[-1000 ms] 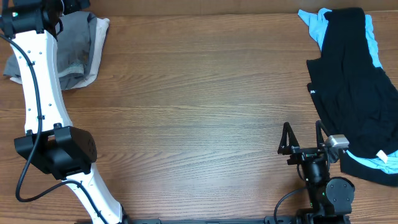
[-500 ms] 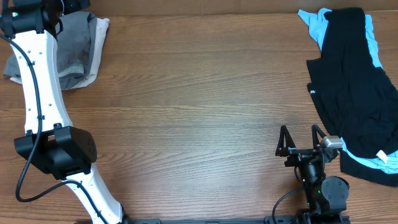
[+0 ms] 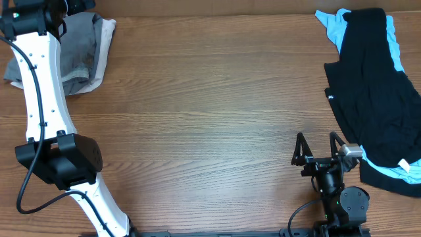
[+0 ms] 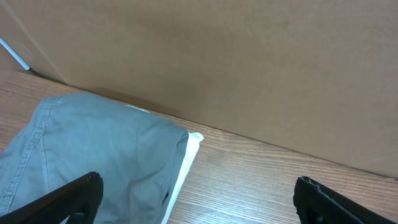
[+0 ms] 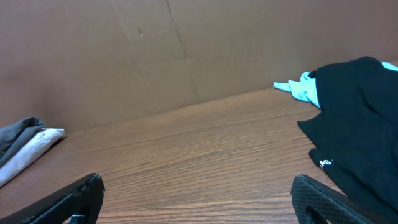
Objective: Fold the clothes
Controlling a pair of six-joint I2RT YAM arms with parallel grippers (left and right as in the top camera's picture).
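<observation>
The clothes, a pair of grey shorts [image 3: 80, 46], lie bunched at the table's far left corner on top of a cream garment [image 3: 105, 47]. In the left wrist view the shorts [image 4: 93, 146] fill the lower left, with a seam along their left edge. My left gripper [image 4: 199, 200] hovers open over the shorts' right edge: one fingertip is above the grey cloth, the other above bare wood. Near the front edge at the right, my right gripper [image 3: 318, 146] stands open and holds nothing. Its wrist view shows only wood between the fingers [image 5: 71, 199].
A heap of black and light-blue garments [image 3: 375, 85] covers the right side of the table, close to my right gripper. A brown cardboard wall [image 4: 249, 68] runs along the back edge. The cream garment's pale edge [image 4: 186, 163] shows beside the shorts.
My right gripper has come down slightly. The left arm and the garments have not moved.
</observation>
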